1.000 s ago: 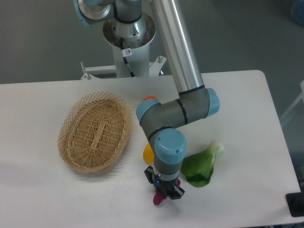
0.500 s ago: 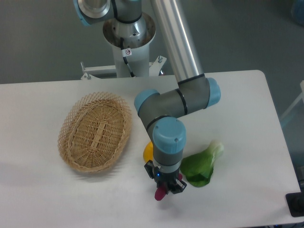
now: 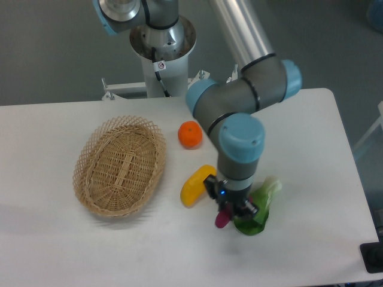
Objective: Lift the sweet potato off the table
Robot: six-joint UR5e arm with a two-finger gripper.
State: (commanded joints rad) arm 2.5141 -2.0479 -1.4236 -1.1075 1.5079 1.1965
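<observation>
The sweet potato (image 3: 222,220) is a small dark magenta oblong, seen end-down between the fingers of my gripper (image 3: 230,213). The gripper is shut on it and holds it above the white table (image 3: 311,131), near the table's front middle. Most of the sweet potato is hidden by the gripper and the wrist above it.
A yellow-orange oblong vegetable (image 3: 195,185) lies just left of the gripper. A green leafy vegetable (image 3: 258,207) lies just right of the gripper. A round orange fruit (image 3: 190,134) sits further back. A woven wicker basket (image 3: 120,165) stands at the left.
The gripper has risen and moved right with the sweet potato in it. The arm has swung off the orange fruit and the yellow vegetable, which now show in full.
</observation>
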